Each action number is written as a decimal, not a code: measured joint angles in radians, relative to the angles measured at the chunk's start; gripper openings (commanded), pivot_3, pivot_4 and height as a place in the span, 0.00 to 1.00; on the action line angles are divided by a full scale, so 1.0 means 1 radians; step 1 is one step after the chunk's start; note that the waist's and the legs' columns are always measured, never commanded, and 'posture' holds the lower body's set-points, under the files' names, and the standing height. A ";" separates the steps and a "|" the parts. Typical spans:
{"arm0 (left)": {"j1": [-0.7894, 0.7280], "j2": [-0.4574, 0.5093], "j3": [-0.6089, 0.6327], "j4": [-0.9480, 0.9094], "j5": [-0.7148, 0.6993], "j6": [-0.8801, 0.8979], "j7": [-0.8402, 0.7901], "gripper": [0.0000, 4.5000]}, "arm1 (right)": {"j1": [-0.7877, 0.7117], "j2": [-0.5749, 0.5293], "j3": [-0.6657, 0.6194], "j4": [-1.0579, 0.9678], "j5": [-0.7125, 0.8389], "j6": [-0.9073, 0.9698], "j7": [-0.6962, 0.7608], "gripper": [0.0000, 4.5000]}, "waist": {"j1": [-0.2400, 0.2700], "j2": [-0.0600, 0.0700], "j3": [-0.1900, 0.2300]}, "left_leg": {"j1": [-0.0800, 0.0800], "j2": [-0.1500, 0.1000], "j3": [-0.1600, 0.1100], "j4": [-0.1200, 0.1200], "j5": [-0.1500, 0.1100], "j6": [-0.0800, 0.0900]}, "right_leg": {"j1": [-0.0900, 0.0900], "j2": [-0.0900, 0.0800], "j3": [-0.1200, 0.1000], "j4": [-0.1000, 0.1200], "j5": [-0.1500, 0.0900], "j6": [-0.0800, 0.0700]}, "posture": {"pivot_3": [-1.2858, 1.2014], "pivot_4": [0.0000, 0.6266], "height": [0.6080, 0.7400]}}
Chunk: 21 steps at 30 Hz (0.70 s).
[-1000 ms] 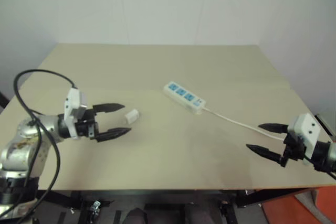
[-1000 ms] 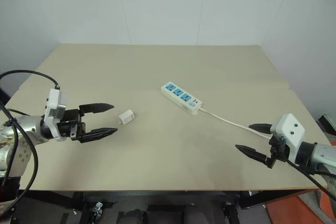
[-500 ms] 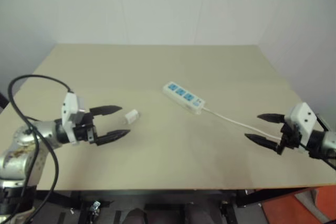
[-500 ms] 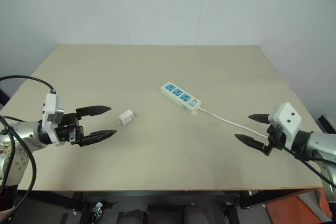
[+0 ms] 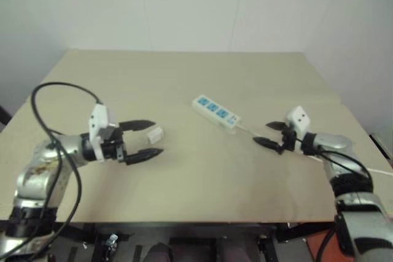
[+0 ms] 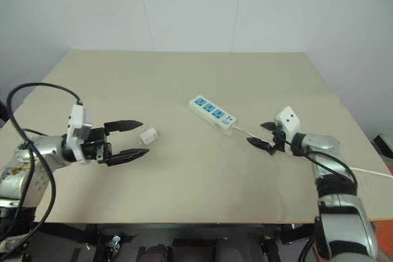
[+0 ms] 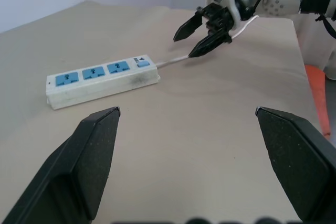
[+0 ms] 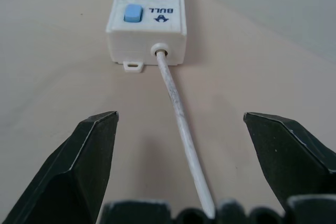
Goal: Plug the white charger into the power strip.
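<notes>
A broad beige desk [image 6: 184, 78] carries everything here, standing against a plain pale wall. Near its middle lies the power strip [image 6: 212, 113], a long white bar set at a slant, its three blue socket faces turned up and its small blue end switch [image 8: 133, 12] at the end nearer the robot's right side. From that end a thin white cord [image 6: 245, 132] runs off across the desk toward the right edge. The right gripper [image 6: 261, 135] hangs low over the desk just past the strip's switch end, its two black fingers spread wide apart and holding nothing; in the right wrist view the cord passes up between the fingers toward the strip, which lies a little ahead of their tips and apart from them. The left gripper [image 6: 136, 139] is well apart from the strip on the robot's left side, pointing level toward the desk's middle, its fingers likewise released and empty. The white charger [image 6: 148, 134], a small rounded cube, lies on the desk well below the level of the left gripper's fingertips; neither tip touches it. It is not plugged in.
</notes>
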 measured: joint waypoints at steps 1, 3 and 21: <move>-0.016 -0.009 -0.012 0.011 0.006 -0.006 -0.001 1.00 | -0.034 0.016 0.001 0.056 -0.017 -0.024 -0.005 0.99 | -0.001 0.000 0.000 | 0.000 0.000 0.000 0.000 0.000 0.000 | 0.000 0.000 0.000 0.000 0.000 0.000 | 0.52 0.24 1.00; -0.026 -0.016 -0.030 0.023 0.013 -0.011 -0.009 1.00 | -0.080 0.040 0.001 0.130 -0.029 -0.052 -0.022 0.99 | -0.005 0.000 0.000 | 0.000 0.000 0.000 0.000 0.000 0.000 | 0.000 0.000 0.000 0.000 0.000 0.000 | 0.52 0.24 1.00; 0.008 -0.012 -0.059 0.053 0.069 -0.048 -0.055 1.00 | -0.183 0.072 0.035 0.339 -0.137 -0.106 0.004 0.00 | -0.025 0.000 0.000 | 0.001 0.001 -0.001 -0.001 0.000 0.000 | 0.001 0.000 0.000 0.001 0.000 0.000 | 0.52 0.24 1.00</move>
